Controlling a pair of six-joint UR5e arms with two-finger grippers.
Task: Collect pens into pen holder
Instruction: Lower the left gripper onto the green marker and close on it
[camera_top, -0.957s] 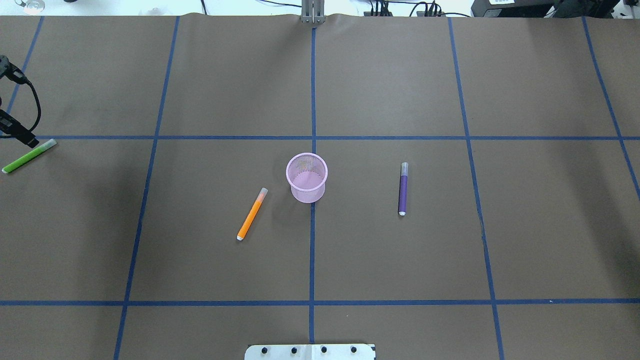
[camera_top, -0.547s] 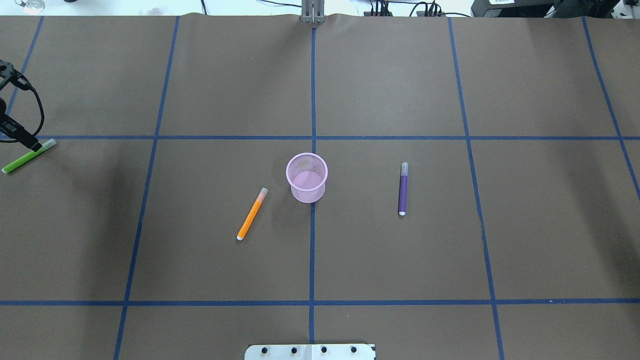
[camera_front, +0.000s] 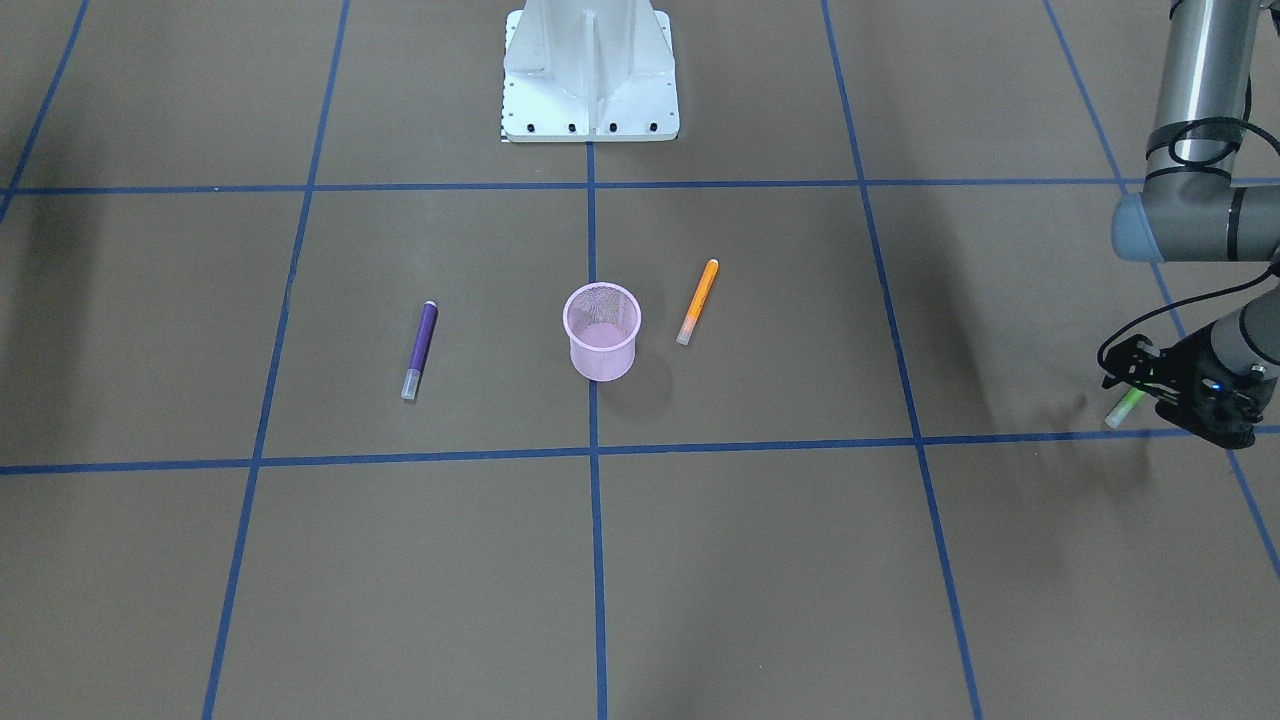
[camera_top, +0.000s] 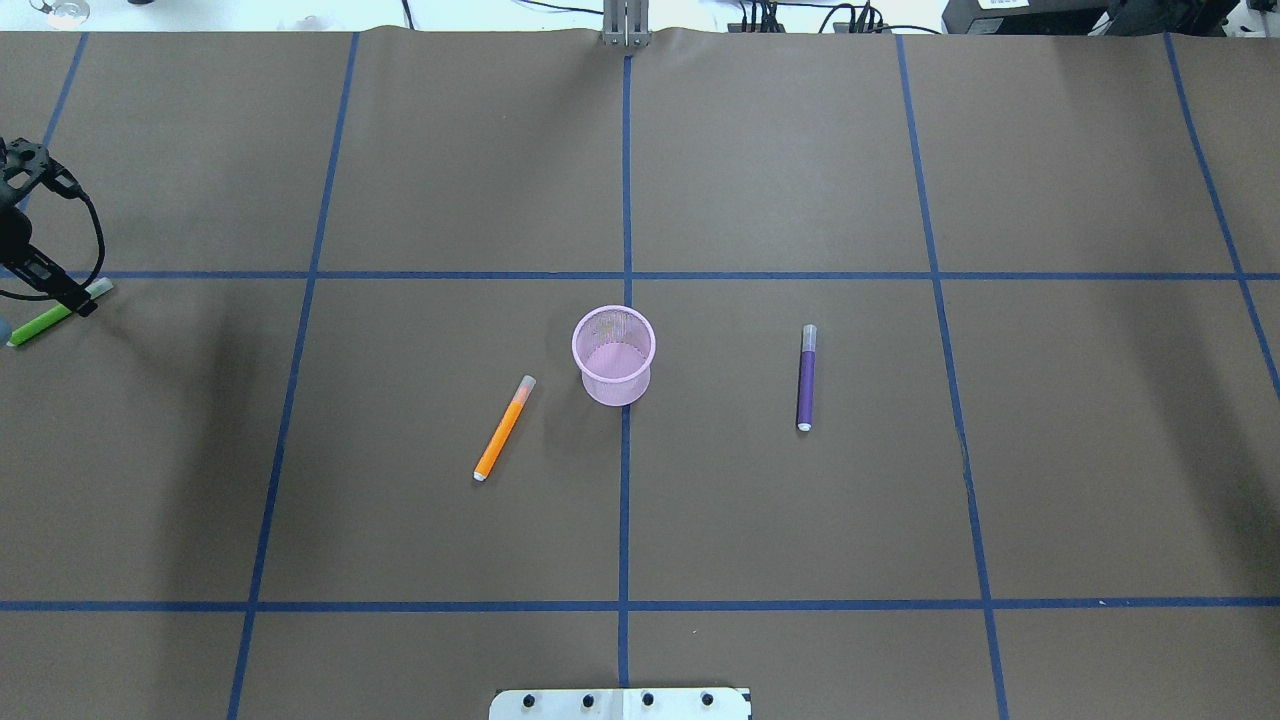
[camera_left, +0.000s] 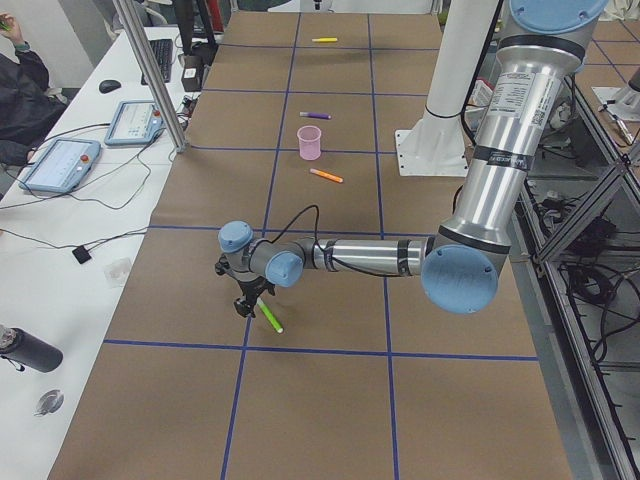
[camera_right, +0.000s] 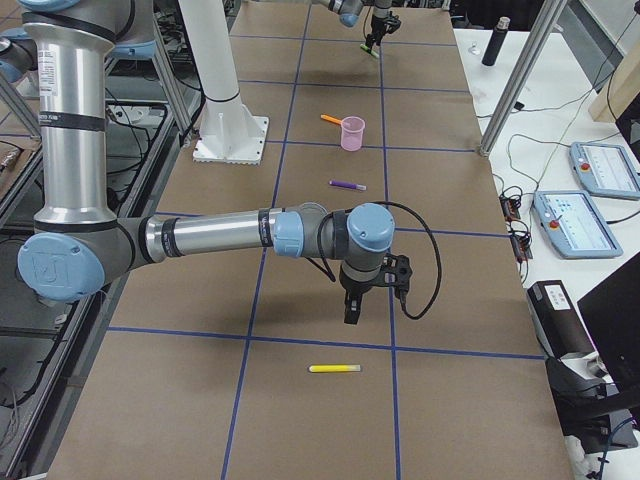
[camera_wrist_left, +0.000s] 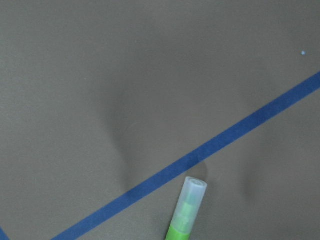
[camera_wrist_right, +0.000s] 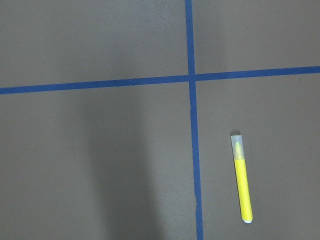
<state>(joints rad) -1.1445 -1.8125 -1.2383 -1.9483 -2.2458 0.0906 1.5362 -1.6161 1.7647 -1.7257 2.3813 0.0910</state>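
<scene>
The pink mesh pen holder (camera_top: 613, 352) stands upright at the table's middle and looks empty. The orange pen (camera_top: 504, 428) lies to its left and the purple pen (camera_top: 806, 378) to its right. The green pen (camera_top: 55, 314) lies flat at the far left edge. My left gripper (camera_top: 78, 300) is low over its capped end; the left wrist view shows the cap (camera_wrist_left: 191, 200) between two separate finger shadows, so it looks open. The yellow pen (camera_right: 335, 369) lies on the table just past my right gripper (camera_right: 350, 312). I cannot tell whether that gripper is open or shut.
Brown paper with blue tape grid lines (camera_top: 625, 500) covers the table. The robot's white base (camera_front: 590, 70) stands at the near middle edge. A side bench with tablets (camera_left: 60, 160) and cables runs along the far edge.
My left gripper has shifted a little to the right over the green pen's capped end. The pens and the holder have not moved.
</scene>
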